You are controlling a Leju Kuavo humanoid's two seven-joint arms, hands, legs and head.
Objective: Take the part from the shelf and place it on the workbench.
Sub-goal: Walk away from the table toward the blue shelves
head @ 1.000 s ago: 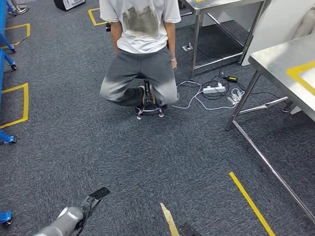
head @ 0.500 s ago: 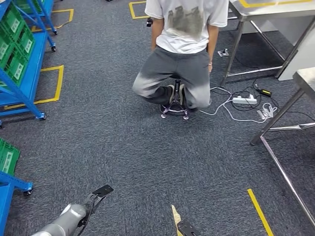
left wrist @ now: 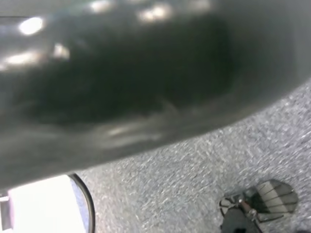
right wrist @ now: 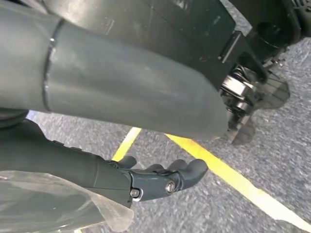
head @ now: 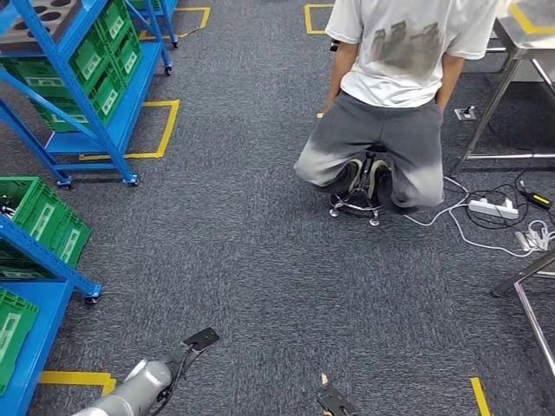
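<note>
Stretching between blue shelf [head: 98, 104] and seated person [head: 393, 95], grey carpet [head: 249, 243] lies open; right hand [right wrist: 161, 177] hangs empty, fingers loosely extended; left hand's state cannot be told.

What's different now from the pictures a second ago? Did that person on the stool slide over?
The camera turned left with the robot, so the whole scene slid right. The blue shelf with green bins has come into view on the left, and the metal table has slipped toward the right edge. The person sits on the stool as before. The right hand hangs over the carpet, holding nothing.
</note>
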